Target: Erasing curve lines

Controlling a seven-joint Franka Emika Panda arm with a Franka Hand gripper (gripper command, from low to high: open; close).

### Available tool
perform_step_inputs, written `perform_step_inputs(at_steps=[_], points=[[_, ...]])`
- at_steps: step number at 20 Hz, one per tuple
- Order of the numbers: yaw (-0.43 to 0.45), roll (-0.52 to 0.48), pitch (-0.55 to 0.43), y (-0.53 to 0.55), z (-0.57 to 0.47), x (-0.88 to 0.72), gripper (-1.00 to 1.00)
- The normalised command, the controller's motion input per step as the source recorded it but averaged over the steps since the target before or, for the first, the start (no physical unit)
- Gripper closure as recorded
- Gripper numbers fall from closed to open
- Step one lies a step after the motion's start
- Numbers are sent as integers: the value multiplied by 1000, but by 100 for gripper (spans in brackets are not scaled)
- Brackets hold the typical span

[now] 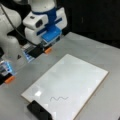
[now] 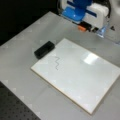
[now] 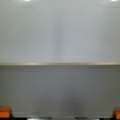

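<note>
Grey worktop point(image 1: 105, 57) holds a white board point(image 1: 75, 82) with the curve lines point(image 1: 59, 98) unrubbed, a black eraser point(image 2: 44, 49) beside. Gripper point(image 1: 46, 48) hangs well apart, empty; jaws spread wide.

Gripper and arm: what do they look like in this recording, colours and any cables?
In both front views the arm has glossy white rounded shells. The gripper is a white block with blue panels and a blue centre piece, ending in orange-tipped jaws. A dark cable runs along the arm. Blue light glows at its base.
</note>
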Motion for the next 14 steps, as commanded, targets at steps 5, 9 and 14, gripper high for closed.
perform_step_inputs(at_steps=[5,9,14], points=[[204,70,122,-39,-9,6,-100],[161,58,107,-150,-56,58,-100],[91,-47,8,-298,-71,128,-100]])
